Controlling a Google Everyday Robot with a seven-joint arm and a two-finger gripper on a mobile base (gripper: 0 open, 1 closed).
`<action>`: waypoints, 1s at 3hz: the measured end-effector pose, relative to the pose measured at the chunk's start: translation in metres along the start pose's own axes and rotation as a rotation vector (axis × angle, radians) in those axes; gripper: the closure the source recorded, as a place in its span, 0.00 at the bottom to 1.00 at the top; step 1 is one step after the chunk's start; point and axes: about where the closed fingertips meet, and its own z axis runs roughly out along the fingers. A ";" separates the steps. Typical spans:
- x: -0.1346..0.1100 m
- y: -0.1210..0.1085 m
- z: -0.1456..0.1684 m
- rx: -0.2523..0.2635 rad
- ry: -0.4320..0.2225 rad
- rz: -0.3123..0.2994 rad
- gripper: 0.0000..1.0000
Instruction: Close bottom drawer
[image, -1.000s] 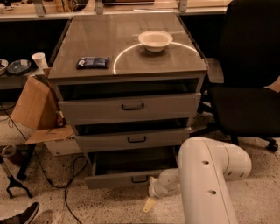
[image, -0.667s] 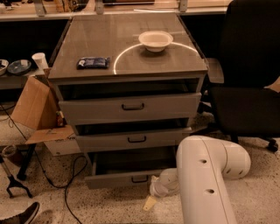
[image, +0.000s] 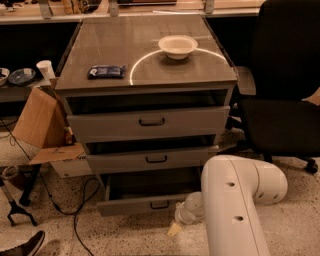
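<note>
The bottom drawer (image: 131, 206) is the lowest of three grey drawers in the cabinet (image: 145, 90). It stands pulled out, its grey inside (image: 150, 182) showing, with a small black bar handle (image: 159, 204) on the flat front. My gripper (image: 176, 227) hangs low at the floor, just right of the handle and in front of the drawer's right end. My white arm (image: 235, 200) rises behind it and hides the drawer's right corner. The two drawers above are also slightly open.
A white bowl (image: 177, 46) and a blue packet (image: 106, 72) lie on the cabinet top. A black office chair (image: 285, 100) stands at the right. A cardboard box (image: 42, 125), cables (image: 80, 200) and a shoe (image: 22, 246) are at the left on the floor.
My arm has shifted slightly left, and my gripper slightly right and toward the drawer front. The bottom drawer stands as far out as before.
</note>
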 end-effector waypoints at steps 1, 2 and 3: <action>0.013 -0.014 0.006 -0.002 0.041 -0.046 0.48; 0.018 -0.033 0.012 0.004 0.061 -0.070 0.71; 0.020 -0.061 0.019 0.043 0.067 -0.083 0.95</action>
